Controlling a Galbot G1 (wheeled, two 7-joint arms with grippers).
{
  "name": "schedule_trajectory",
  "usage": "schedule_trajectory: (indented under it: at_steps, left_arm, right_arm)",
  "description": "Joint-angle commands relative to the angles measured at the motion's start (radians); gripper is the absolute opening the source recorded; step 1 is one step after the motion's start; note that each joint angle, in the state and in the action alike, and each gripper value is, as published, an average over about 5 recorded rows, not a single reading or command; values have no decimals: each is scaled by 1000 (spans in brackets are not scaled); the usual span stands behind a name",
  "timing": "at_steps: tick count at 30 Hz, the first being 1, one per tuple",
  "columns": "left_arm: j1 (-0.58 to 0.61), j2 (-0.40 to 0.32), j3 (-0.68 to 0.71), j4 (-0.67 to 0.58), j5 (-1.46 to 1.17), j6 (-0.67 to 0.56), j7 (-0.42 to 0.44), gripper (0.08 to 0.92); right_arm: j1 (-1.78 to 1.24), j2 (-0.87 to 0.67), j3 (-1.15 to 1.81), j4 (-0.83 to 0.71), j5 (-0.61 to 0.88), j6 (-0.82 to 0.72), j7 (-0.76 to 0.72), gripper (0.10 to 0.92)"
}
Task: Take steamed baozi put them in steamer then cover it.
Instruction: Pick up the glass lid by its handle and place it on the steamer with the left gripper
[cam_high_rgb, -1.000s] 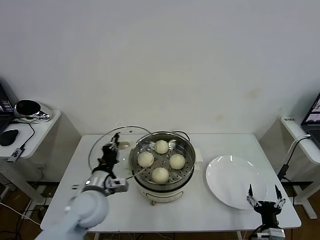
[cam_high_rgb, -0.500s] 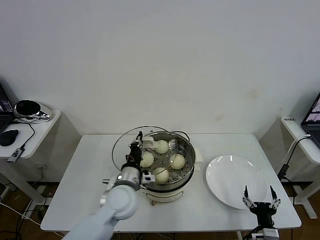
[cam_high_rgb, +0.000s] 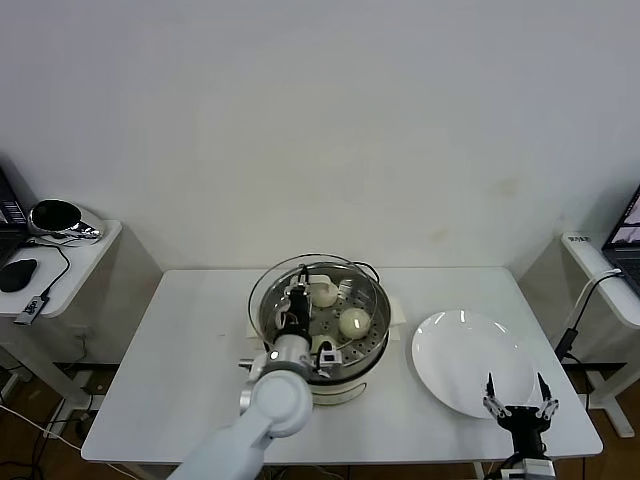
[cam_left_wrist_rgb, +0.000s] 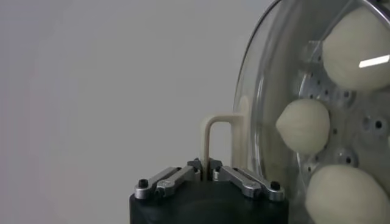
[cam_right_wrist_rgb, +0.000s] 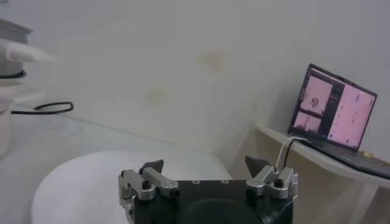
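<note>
The steamer (cam_high_rgb: 352, 372) stands mid-table with cream-white baozi in it; two show in the head view (cam_high_rgb: 322, 293) (cam_high_rgb: 354, 321), and the others are hidden behind my left arm. My left gripper (cam_high_rgb: 297, 305) is shut on the cream-white handle (cam_left_wrist_rgb: 216, 135) of the glass cover (cam_high_rgb: 266, 293). It holds the cover over the steamer, nearly centred and a little to the left. In the left wrist view three baozi (cam_left_wrist_rgb: 303, 125) show through the cover's glass (cam_left_wrist_rgb: 286, 73). My right gripper (cam_high_rgb: 518, 405) is open and empty at the table's front right.
A flat white plate (cam_high_rgb: 462, 362) lies right of the steamer, just behind the right gripper, and also shows in the right wrist view (cam_right_wrist_rgb: 79, 182). A side table (cam_high_rgb: 60, 250) with gear stands far left. A laptop (cam_right_wrist_rgb: 332, 106) sits on a shelf at the right.
My left gripper has carried the cover rightward from beside the steamer's left to over the steamer. The right gripper has barely shifted.
</note>
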Motion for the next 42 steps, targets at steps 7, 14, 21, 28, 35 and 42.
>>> schedule_trajectory:
  at_steps: [7,14,21,28,35,42]
  left_arm:
    - [26,-61,14,42,62,-5,0,142]
    - [33,-67,17,47,66,-8,-4,142]
    - [35,-79,25,45,67,-10,-5,142]
    - [43,-81,22,52,80,-14,-6,142]
    - [49,-81,15,52,90,-24,-8,142]
    - [72,-75,2,18,80,-34,-22,159]
  right_arm:
    - [0,1,-11,-1,-5,4,0,823]
    - [0,1,-15,0,-4,5,0,823]
    - [-1,1,-13,0,-4,5,0,823]
    - [-3,1,-11,-2,-4,8,0,823]
    - [-3,1,-13,0,-5,7,-1,823]
    - [-5,-1,-14,1,-4,6,-2,823]
